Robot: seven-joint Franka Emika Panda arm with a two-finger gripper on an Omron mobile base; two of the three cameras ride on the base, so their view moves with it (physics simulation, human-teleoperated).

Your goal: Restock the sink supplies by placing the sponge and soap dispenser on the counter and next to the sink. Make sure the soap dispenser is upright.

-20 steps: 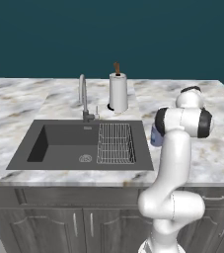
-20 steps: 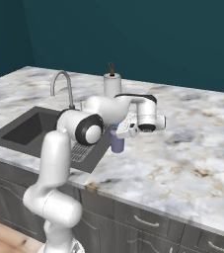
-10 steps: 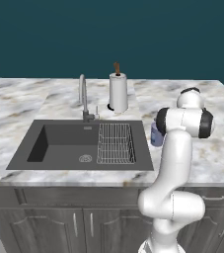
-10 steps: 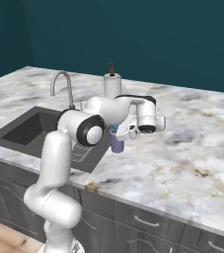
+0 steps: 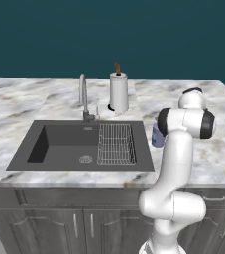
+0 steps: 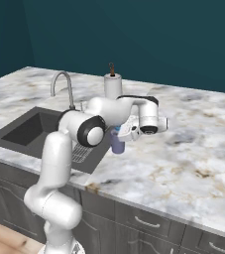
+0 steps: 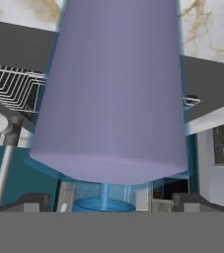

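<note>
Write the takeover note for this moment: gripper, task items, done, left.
Gripper: open, finger tips on either side of the small greyish-lavender soap dispenser.
Dispenser: on the white-and-grey marble counter, just right of the dark grey recessed sink; seems upright, though the arm partly hides it.
Done: dispenser placed.
Left: back the hand off without tipping it, then fetch the green sponge and set it beside the sink.

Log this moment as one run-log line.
soap dispenser: upright on counter beside sink | gripper: open around it | sponge: unseen
</note>
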